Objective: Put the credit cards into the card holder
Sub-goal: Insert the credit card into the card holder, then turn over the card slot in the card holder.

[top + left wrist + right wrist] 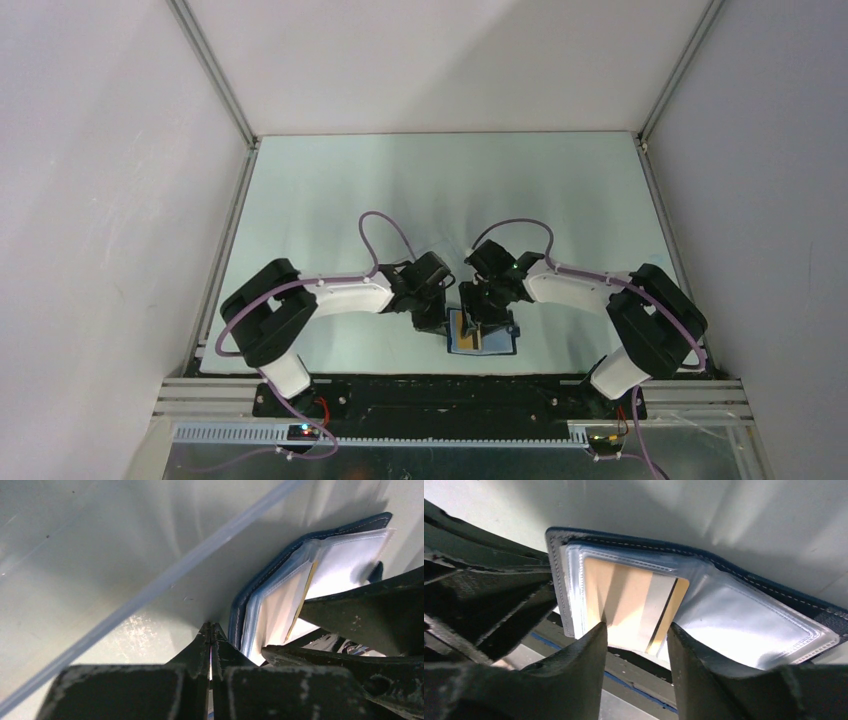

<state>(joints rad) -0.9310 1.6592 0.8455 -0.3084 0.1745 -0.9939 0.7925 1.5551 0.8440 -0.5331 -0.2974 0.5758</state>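
On the table (400, 200), both arms (345, 295) (575, 285) angle inward to the card holder (744, 615): left fingers (200, 650) together, right fingers (584, 655) apart.

navy card holder (744, 612) open, gold-tan credit card (631, 602) with dark stripe partly tucked into clear sleeve

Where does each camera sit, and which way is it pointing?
Top external: fixed above and behind, looking down on the table; the left arm and right arm show, meeting over the open card holder.
Left wrist: on the left arm, looking past its shut jaws at the card holder and a clear plastic edge.
Right wrist: on the right arm, looking between its parted jaws at a credit card in a sleeve.
Shared: all three show the card holder.
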